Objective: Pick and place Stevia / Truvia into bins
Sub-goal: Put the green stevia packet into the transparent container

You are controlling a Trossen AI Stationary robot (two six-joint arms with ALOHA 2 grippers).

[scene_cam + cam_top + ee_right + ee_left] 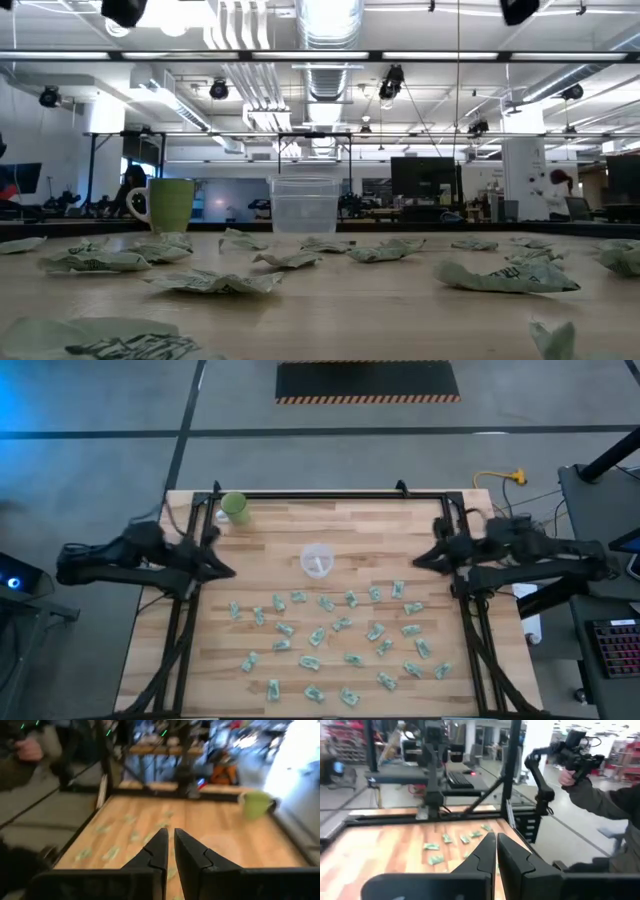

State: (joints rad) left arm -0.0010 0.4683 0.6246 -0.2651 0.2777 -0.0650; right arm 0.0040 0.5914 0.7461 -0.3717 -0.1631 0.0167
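While both arms are moving at the table's side edges, neither touches anything. Left gripper [222, 567] hangs over the left edge, fingers [485, 851] pressed together with only a thin slit between them, nothing pinched. Right gripper [424, 558] is over the right edge, fingers [161, 845] likewise nearly together, empty.

The clear cup [317, 560] stands upright mid-table between the two grippers, well apart from both; from above something pale shows inside it, can't tell what. In the low view the cup [304, 205] reads as translucent with a ribbed rim.

The Stevia packets [318, 636] lie scattered flat across the near half of the wooden table [270, 530], in front of the cup, none touching it. Roughly thirty, pale green and white, several crumpled; low view shows them [219, 283] lying loose on the wood.

A green mug [236, 508] stands upright near the far-left corner, well away from the packets; it also shows in the low view [170, 205] left of the cup.

A person's sleeve and hand [568, 779] on a dark device shows beyond the table in the left wrist view.
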